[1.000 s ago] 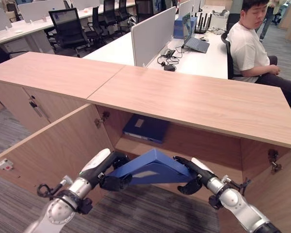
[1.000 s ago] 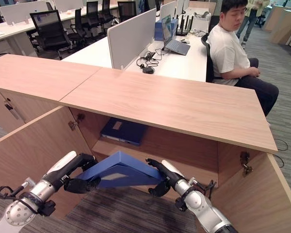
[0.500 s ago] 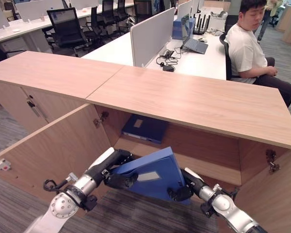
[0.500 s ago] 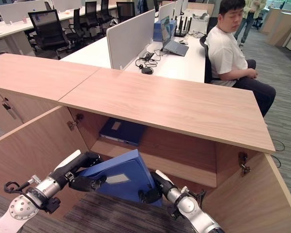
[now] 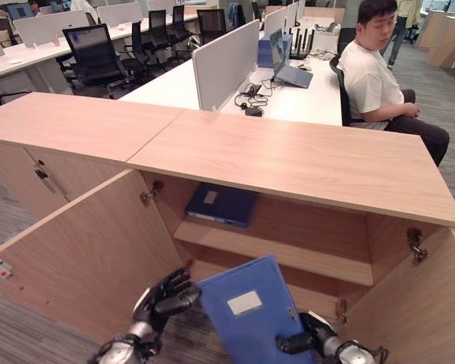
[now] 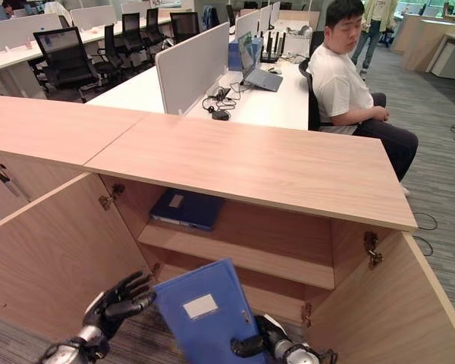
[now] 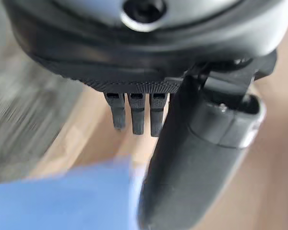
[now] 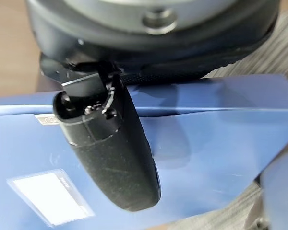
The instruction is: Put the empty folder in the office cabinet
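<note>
The blue folder [image 5: 250,311] with a white label stands tilted in front of the open office cabinet [image 5: 303,163], its face turned up towards me. My right hand [image 5: 307,345] grips its lower right edge, and in the right wrist view the thumb [image 8: 110,148] lies across the folder's face [image 8: 206,158]. My left hand [image 5: 167,296] is open with fingers spread at the folder's left edge, holding nothing. The left wrist view has straight fingers [image 7: 137,112] above a blue corner of the folder [image 7: 62,196].
A darker blue folder [image 5: 220,203] lies on the cabinet's shelf [image 5: 273,254]. Both cabinet doors stand wide, left door [image 5: 76,250] and right door [image 5: 409,303]. A person [image 5: 371,72] sits at a desk with a laptop [image 5: 292,76] behind the cabinet.
The folder has swung from flat between both hands to steeply tilted with its label facing up. My left hand has let go and spread open. The camera has shifted.
</note>
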